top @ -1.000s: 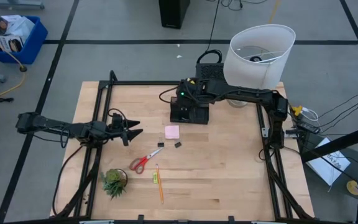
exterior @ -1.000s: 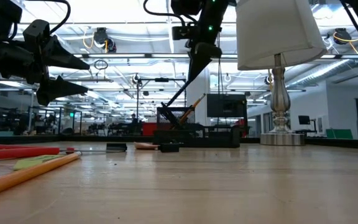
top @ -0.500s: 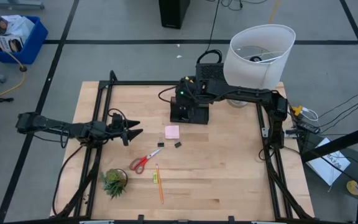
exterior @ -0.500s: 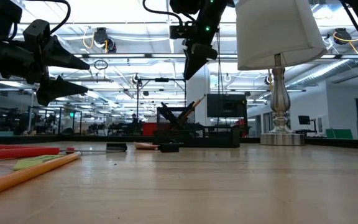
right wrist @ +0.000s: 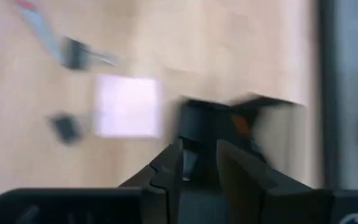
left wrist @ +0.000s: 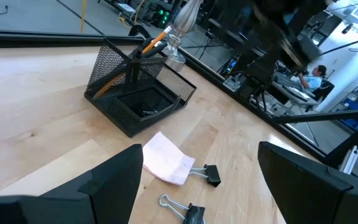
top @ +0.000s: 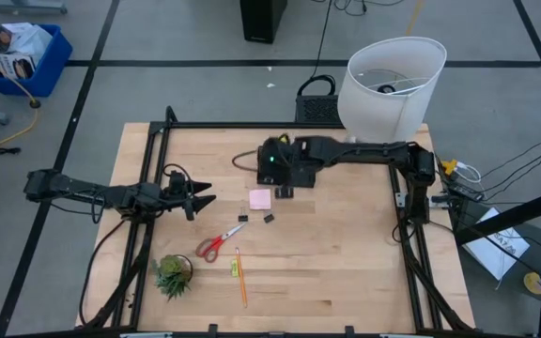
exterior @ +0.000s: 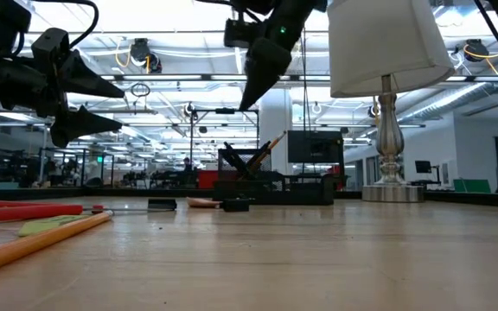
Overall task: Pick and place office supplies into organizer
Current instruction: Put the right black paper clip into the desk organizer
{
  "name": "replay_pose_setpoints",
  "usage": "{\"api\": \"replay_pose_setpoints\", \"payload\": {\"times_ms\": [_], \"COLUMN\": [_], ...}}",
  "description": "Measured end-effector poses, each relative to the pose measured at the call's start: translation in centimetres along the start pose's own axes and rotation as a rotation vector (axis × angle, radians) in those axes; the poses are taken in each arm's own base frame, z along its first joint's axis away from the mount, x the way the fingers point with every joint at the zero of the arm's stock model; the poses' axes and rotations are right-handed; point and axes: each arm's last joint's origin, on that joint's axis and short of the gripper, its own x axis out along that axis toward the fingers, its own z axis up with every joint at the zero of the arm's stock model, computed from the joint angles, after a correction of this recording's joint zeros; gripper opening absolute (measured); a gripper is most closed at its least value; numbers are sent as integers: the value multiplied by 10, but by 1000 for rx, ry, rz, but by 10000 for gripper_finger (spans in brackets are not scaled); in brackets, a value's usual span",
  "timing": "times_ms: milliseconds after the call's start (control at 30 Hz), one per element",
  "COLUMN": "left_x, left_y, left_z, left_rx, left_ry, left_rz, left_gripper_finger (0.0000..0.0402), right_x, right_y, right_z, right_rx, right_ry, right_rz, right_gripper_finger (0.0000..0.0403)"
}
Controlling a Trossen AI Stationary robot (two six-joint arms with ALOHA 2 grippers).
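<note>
The right pincer [top: 272, 175], fingers slightly apart and empty, hangs over the organizer [left wrist: 138, 93]. Just beside the organizer lies the pink sticky-note pad [top: 259, 199]: light, flat, best pinched by opposite edges. The left pincer [top: 203, 194], wide apart, waits well away.

A lab or workshop hall — taped concrete floor [top: 205, 84], ceiling strip lights [exterior: 171, 39], equipment benches behind.

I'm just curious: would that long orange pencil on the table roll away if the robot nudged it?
Probably. The pencil lies flat on the smooth wooden table, so a sideways nudge may roll it. It looks thin and light, likely stiff, though tricky to pinch.
</note>
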Motion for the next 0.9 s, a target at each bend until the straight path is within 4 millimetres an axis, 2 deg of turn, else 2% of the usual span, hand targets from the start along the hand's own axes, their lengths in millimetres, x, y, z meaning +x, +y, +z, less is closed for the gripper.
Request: {"api": "replay_pose_setpoints", "payload": {"times_ms": [100, 167, 233, 333, 500, 700, 833, 900], "left_x": [0, 0, 0, 0, 0, 0, 0, 0], "left_y": [0, 0, -1, -1, 0, 0, 0, 0], "left_z": [0, 0, -1, -1, 0, 0, 0, 0], "left_rx": [0, -1, -1, 0, 7, -14, -22, -26], "left_ry": [4, 12, 20, 20, 10, 7, 8, 10], "left_rz": [-5, -16, -28, -28, -13, -9, -10, -8], "left_gripper_finger": [324, 324, 324, 324, 324, 324, 324, 324], "right_x": [17, 27, 32, 34, 34, 24, 17, 14], "right_y": [21, 37, 54, 78, 114, 151, 170, 177], "right_z": [-9, -20, -30, -36, -25, -8, 4, 8], "right_rx": [38, 53, 83, 143, 349, 436, 458, 463], "right_ry": [4, 67, 154, 163, 59, -67, -178, -236], "right_rz": [56, 70, 55, 81, 198, 414, 476, 451], "right_gripper_finger": [96, 100, 102, 97, 87, 80, 79, 78]}}
